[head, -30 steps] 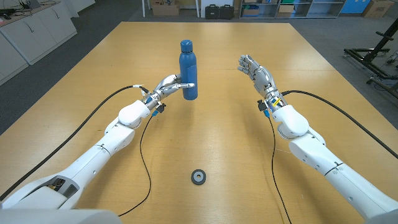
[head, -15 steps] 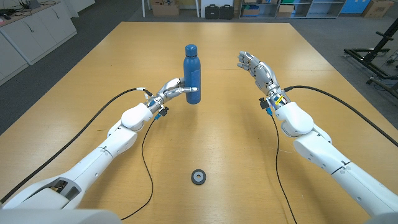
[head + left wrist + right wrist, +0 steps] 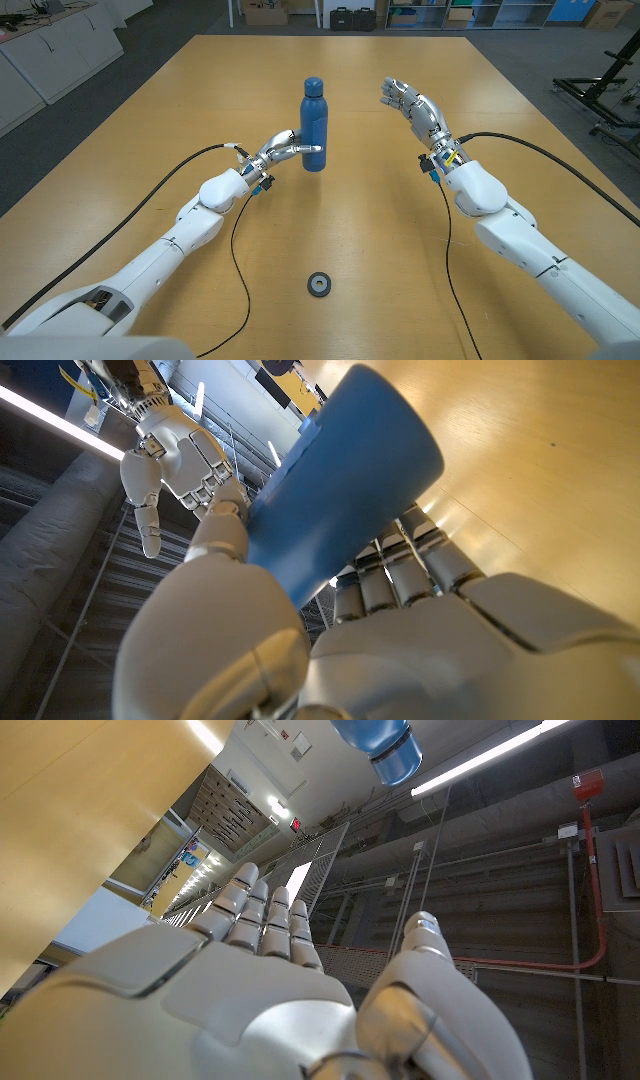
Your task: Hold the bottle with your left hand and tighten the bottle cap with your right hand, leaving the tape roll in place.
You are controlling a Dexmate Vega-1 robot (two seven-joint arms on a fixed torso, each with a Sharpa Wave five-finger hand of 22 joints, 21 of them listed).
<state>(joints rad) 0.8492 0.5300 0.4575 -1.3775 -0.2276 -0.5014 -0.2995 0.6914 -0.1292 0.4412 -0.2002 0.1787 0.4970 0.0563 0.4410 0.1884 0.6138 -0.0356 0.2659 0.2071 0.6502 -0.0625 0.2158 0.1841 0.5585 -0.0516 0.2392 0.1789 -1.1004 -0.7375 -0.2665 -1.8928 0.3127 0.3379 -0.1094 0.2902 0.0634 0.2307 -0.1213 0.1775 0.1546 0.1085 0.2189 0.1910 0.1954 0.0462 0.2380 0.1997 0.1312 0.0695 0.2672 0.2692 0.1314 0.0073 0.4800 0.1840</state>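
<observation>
A wide wooden table (image 3: 330, 230) fills a workshop room with cabinets along one wall and boxes and cases stacked on the floor behind it. Taking the blue bottle (image 3: 314, 128) as the landmark: it stands upright toward the far middle of the table, and the left hand (image 3: 283, 150) wraps its lower body from the robot's left side, fingers closed around the blue wall, as the left wrist view also shows (image 3: 330, 510). The bottle cap (image 3: 313, 85) sits on top of the bottle, its neck and cap also showing in the right wrist view (image 3: 380, 742). The right hand (image 3: 408, 103) hangs to the robot's right of the bottle, about level with the cap and clearly apart from it, fingers spread and holding nothing. The tape roll (image 3: 319, 284) lies well on the near side of the bottle, close to the robot and away from both arms. The step in hand looks like bringing the right hand over to the cap. To do it well, the left grip should be firm and low so the bottle neither tips nor spins; the right hand should come in above the cap, close its fingers evenly around it, and twist without pushing sideways. Neither forearm nor cable should sweep the near table, where the tape roll lies.
</observation>
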